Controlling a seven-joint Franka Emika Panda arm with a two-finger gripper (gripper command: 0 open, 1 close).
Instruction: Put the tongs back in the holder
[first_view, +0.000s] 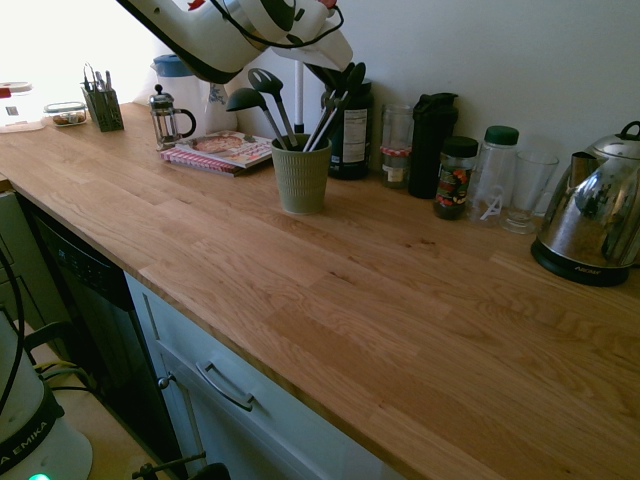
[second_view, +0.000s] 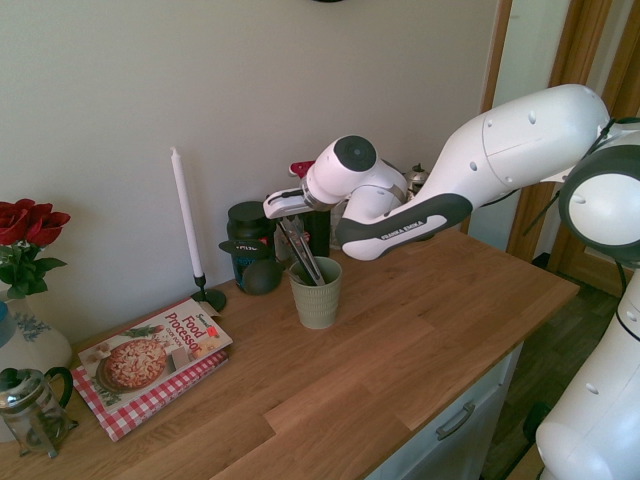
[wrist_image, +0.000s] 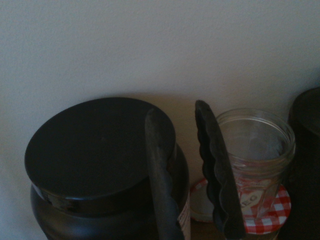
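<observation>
Tongs lowered into holder; my claw over the cup, grip not confirmed.

Nearest, the desk (first_view: 330, 300) lay bare. The holder (first_view: 301, 174) stood upright on it, near the wall, carrying grey ladles (first_view: 262, 95); the tongs (second_view: 299, 250) slanted into its mouth, scalloped tips up, handle end down, so the rim would prop them. My claw (second_view: 290, 208) hung over them, tilted downward; whether its jaws pinched the tongs or had parted I could not tell. Behind stood the black-lidded jar (wrist_image: 100, 150) and a glass jar (wrist_image: 257, 145) against the wall.
</observation>
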